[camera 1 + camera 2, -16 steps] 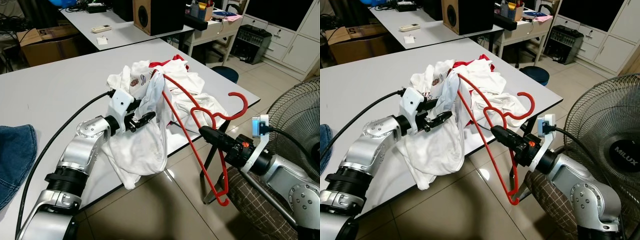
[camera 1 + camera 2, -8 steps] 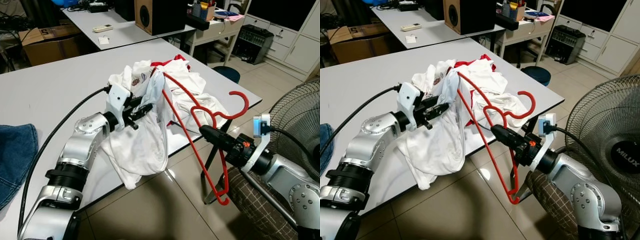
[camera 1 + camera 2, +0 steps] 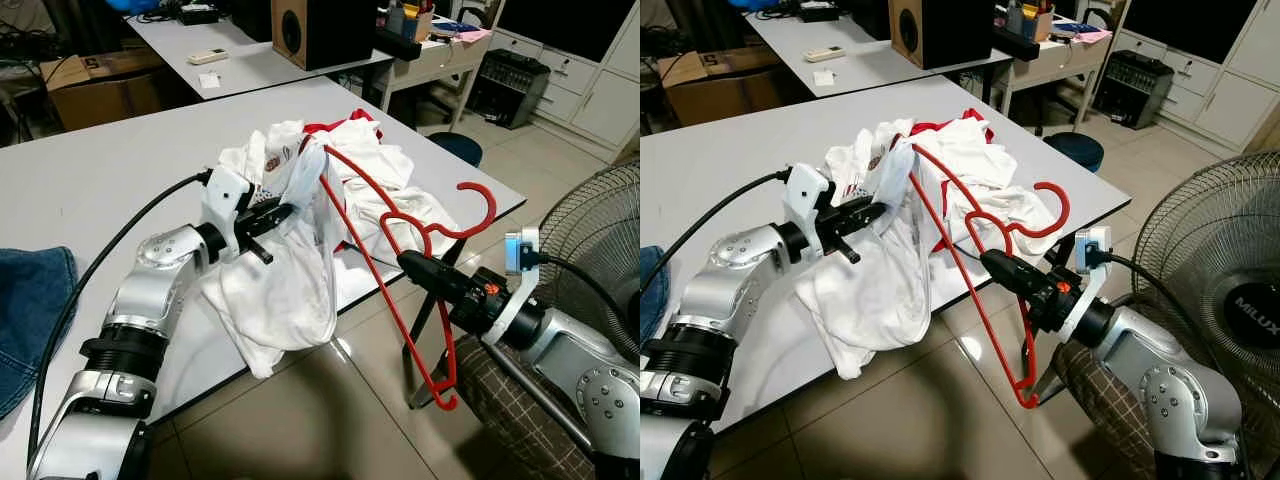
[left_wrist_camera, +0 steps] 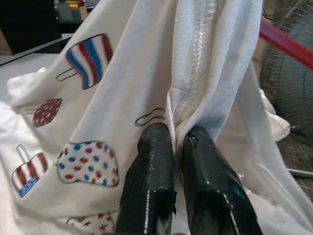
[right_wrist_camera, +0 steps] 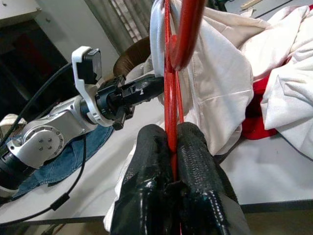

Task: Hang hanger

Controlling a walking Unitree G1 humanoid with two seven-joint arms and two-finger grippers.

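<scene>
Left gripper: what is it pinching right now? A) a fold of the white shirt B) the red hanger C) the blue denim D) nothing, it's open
A. In the left wrist view the left gripper has its two black fingers closed on a seam of the white shirt, while the red hanger is clamped in the right gripper.

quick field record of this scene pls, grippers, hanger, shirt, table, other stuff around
left gripper: shut on white shirt, pinching a fold of fabric
right gripper: shut on red hanger, near its neck
red hanger: tilted, one end tucked into the shirt, hook toward the fan
white shirt: popsicle print, draped over the table edge
white table: carries a pile of white and red clothes
blue denim: on the table's left
fan: right of the table
</scene>
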